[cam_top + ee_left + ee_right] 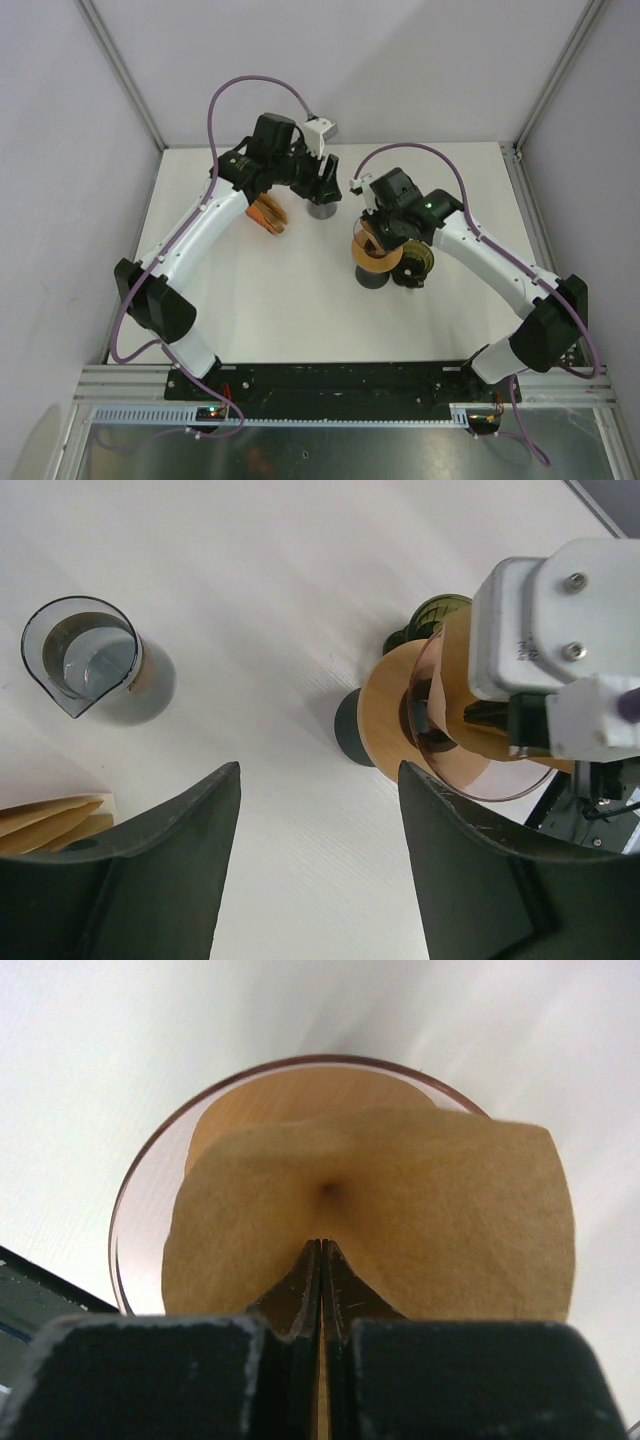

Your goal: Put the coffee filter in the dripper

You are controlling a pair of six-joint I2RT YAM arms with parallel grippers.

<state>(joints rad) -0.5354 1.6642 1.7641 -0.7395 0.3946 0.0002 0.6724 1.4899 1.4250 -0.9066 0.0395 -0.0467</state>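
Nearly done: coffee filter point(380, 1210) sits inside the dripper point(135, 1210), crumpled, one flap poking past the rim. Right gripper point(321, 1260) is clamped on the filter's near fold; letting go is what's left. Left gripper point(318, 770) is spread wide, holding nothing, well apart from the dripper. Can't tell if the filter is fully seated; the dripper's base is hidden.

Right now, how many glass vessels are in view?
3: a beaker near the left gripper, a green vessel, and the dripper, its filter pinched by the right gripper. Others may be hidden.
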